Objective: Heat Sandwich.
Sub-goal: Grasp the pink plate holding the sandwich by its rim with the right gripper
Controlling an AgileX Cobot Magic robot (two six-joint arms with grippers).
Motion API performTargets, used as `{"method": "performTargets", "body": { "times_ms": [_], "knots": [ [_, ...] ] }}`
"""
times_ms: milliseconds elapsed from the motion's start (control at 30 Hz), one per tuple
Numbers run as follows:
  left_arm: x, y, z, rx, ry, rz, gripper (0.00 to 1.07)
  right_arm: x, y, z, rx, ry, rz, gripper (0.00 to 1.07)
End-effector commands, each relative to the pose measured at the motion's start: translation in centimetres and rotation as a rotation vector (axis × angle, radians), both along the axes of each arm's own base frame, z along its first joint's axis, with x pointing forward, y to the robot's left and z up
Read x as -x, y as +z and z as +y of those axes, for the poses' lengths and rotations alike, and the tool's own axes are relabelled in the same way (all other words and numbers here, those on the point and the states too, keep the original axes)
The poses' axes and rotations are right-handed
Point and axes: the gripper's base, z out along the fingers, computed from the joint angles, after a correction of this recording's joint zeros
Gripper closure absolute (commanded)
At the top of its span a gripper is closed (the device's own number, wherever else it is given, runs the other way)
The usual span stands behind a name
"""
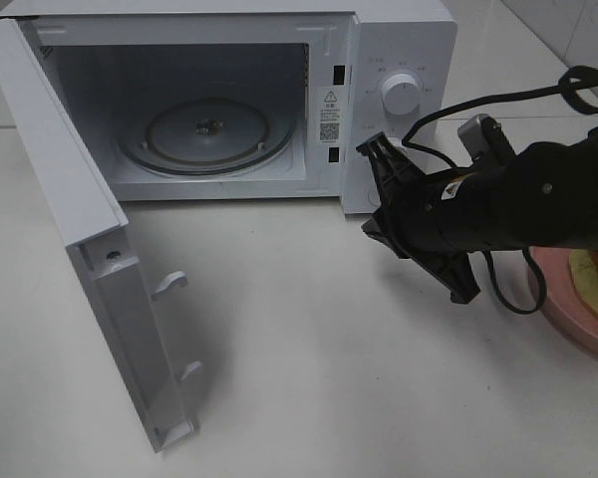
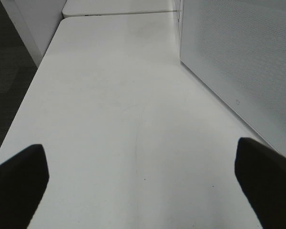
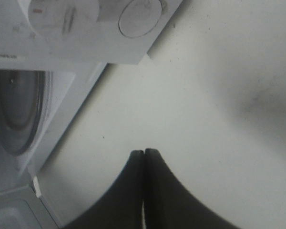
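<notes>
The microwave door is seen swung wide so the turntable can be reached, while the sandwich is found on its plate at the right edge of the table, just behind the right gripper, which is pressed together on nothing; the left gripper is held spread and empty.

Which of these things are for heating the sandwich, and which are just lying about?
For the job: sandwich on the pink plate; microwave with its door open and glass turntable; right claw, shut, near the dial.

Just about: left claw, open above the table.
</notes>
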Motion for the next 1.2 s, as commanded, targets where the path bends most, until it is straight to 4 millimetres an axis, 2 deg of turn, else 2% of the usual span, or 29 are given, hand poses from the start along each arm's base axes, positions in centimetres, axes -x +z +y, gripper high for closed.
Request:
{"method": "performTargets", "body": {
  "times_ms": [33, 367, 600, 767, 1200],
  "knots": [
    [0.4, 0.0, 0.0, 0.004, 0.004, -0.03, 0.07, 0.7, 0.7, -0.1, 0.083, 0.115, 0.013, 1.07],
    [0.4, 0.0, 0.0, 0.004, 0.004, -0.03, 0.07, 2.1, 1.8, -1.5, 0.227, 0.327, 0.094, 1.05],
    [0.4, 0.0, 0.0, 0.004, 0.004, -0.03, 0.07, 3.3, 3.1, -2.3, 0.434, 0.632, 0.046, 1.03],
    [0.4, 0.0, 0.0, 0.004, 0.004, -0.03, 0.07, 4.2, 3.7, -2.9, 0.512, 0.791, 0.054, 1.01],
    [0.4, 0.0, 0.0, 0.004, 0.004, -0.03, 0.07, 5.3, 4.8, -6.8, 0.599, 0.898, 0.185, 0.95]
  ]
}}
